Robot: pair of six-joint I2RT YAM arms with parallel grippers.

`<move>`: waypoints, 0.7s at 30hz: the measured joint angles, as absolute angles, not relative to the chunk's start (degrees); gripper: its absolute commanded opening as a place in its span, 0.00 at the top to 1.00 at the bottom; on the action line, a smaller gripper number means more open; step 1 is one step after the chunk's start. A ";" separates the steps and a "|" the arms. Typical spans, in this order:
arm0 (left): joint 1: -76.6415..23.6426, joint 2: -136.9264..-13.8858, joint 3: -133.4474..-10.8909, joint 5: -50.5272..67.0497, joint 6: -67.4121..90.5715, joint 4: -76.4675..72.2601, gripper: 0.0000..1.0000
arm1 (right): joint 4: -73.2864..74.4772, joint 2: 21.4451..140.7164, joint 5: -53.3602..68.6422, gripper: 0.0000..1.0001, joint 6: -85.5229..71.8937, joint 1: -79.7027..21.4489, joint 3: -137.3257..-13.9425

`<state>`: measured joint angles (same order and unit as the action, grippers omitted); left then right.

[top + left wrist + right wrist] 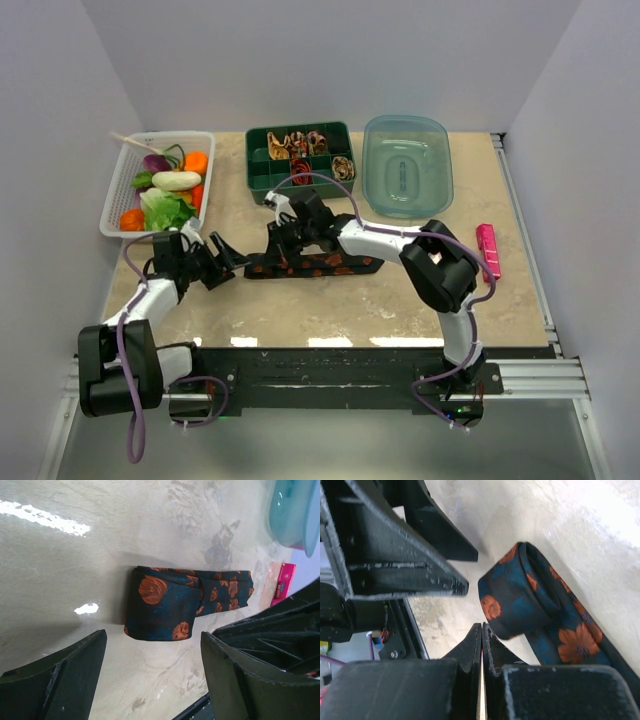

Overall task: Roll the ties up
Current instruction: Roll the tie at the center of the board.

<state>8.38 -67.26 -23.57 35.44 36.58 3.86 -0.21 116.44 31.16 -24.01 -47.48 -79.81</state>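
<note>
Across the middle of the marbled surface [400, 300] lies the dark necktie [320, 266]. The end toward the left arm is turned over into a loose first coil, and the rest trails flat to the right. The fabric is a smooth, faintly sheeny weave, deep blue-black with rust-orange flowers, and the fold has soft rounded edges rather than a pressed crease.

The right tool [481, 635] has its fingers pressed together with nothing visible between them, and its tip sits just beside the coil (probably to steady the roll so it does not spring open). The left tool [152, 636] stands spread apart, facing the folded end and holding nothing. It looks lined up to take the coil for another turn.

Behind them, a green divided box [258, 172] holds coiled ties [300, 145] in tan and red, small tight spirals. This one likely goes there once it is wound.
</note>
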 measured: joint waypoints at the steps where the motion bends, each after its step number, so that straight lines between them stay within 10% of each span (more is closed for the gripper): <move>1: 8.38 -67.31 -23.29 36.10 36.71 3.20 0.20 | -0.58 116.92 31.20 1.00 -24.03 -47.66 -80.16; 21: 8.56 -74.83 -20.34 37.21 37.39 -9.21 0.25 | -0.91 123.39 29.50 1.00 -23.92 -47.55 -82.52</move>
<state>8.56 -74.83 -20.34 37.21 37.39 -9.21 -0.91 123.39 29.50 -23.92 -47.55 -82.52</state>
